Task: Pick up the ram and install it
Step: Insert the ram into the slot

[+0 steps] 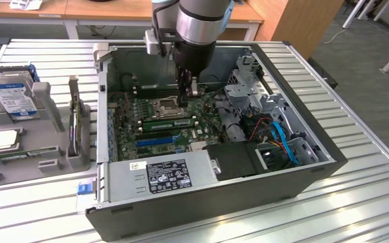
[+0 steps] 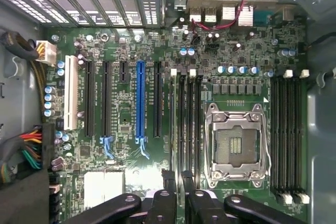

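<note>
The ram [image 1: 170, 123], a long green stick with a white label, stands on edge in a slot of the motherboard [image 1: 130, 114], between the processor socket [image 1: 164, 106] and the blue slot [image 1: 155, 140]. My gripper [image 1: 189, 94] hangs inside the open computer case just above the ram's end on the exterior view's right. In the wrist view the gripper [image 2: 179, 195] is over the black memory slots [image 2: 188, 119] beside the empty socket [image 2: 235, 148]. Its dark fingers [image 2: 168, 195] stand a narrow gap apart, and I see nothing between them.
The case walls [image 1: 181, 207] ring the board, with a power supply [image 1: 164, 177] in front and a drive cage with blue cables [image 1: 279, 136] at the exterior view's right. A grey fixture [image 1: 49, 126] outside holds a hard drive [image 1: 12, 96] and a square silver chip [image 1: 5, 139].
</note>
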### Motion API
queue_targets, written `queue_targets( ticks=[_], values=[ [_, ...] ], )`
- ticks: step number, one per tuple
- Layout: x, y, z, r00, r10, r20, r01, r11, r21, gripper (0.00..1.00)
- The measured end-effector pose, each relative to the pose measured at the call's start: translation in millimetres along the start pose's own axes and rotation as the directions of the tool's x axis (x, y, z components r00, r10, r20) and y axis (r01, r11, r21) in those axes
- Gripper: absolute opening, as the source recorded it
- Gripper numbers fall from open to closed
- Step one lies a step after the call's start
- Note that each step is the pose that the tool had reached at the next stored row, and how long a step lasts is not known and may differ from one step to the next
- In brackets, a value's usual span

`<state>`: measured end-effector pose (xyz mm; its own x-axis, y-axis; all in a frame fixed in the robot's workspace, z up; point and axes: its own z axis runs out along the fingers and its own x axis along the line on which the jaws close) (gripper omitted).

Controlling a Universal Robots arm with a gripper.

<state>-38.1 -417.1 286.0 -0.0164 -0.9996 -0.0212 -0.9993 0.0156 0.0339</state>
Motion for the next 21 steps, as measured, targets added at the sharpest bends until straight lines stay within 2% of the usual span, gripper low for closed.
queue_targets(
  ticks=[21],
  values=[
    [-0.6,1.0,-28.7,1.0000,0.000,0.0000,0.000,1.0000,0.0000,0.18]
  ],
)
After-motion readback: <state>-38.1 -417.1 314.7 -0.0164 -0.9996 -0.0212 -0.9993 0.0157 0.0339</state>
